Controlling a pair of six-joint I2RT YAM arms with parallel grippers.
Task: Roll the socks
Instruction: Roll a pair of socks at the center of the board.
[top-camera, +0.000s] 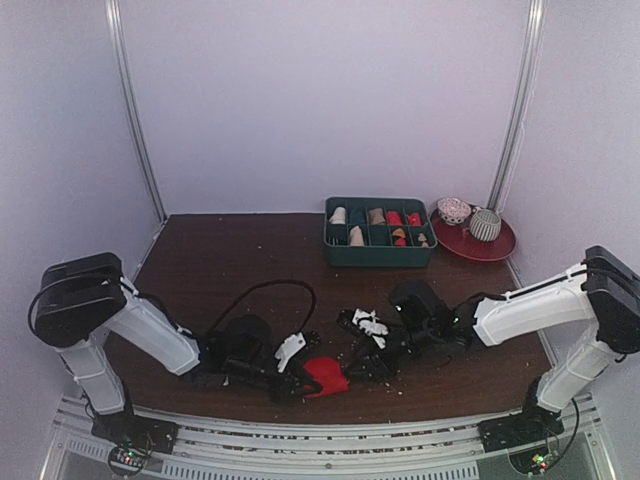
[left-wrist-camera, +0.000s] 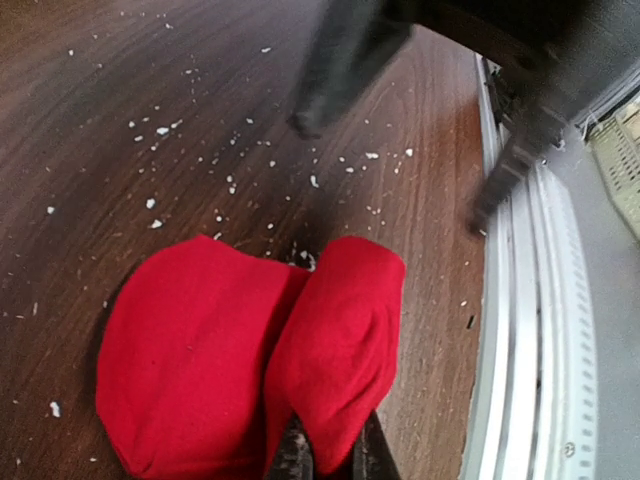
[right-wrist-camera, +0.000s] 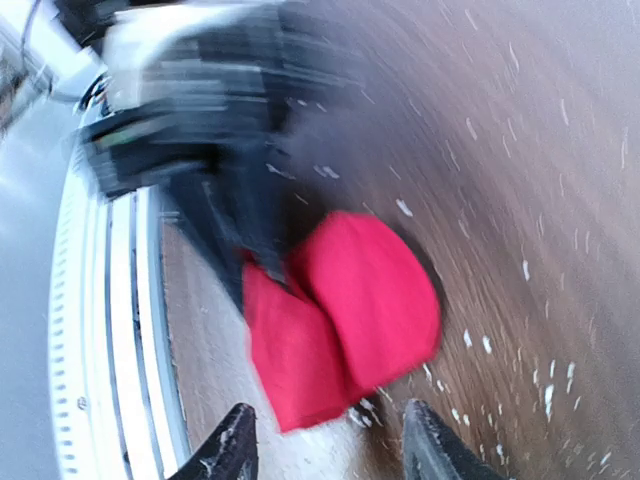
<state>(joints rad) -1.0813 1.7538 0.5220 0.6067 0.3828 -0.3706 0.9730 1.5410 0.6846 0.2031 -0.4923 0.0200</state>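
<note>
The left end effector (left-wrist-camera: 333, 452) is observed pressed together on a fold of the red sock (left-wrist-camera: 200, 350), with its two dark fingers (left-wrist-camera: 295, 452) pinching the fabric at the lower edge of the left wrist view. The right end effector (right-wrist-camera: 328, 440) is recorded as spread, its fingertips apart with nothing gripped between them, and is held low just short of the sock. The right wrist view is blurred, so finer detail cannot be confirmed. The sock is found bunched into two rounded lobes lying side by side on the dark wooden tabletop (left-wrist-camera: 150, 80), close to the metal rail (left-wrist-camera: 530, 350) at the near edge and between the two arms. White flecks (left-wrist-camera: 160, 130) are noted scattered over the wood around it. Well apart, toward the back right, a green compartment tray (top-camera: 380, 256) is seen holding small beige and red rolled items. Just beside it, a red plate (top-camera: 503, 248) is seen carrying a patterned bowl (top-camera: 453, 210) and a ribbed grey cup (top-camera: 486, 224).
</note>
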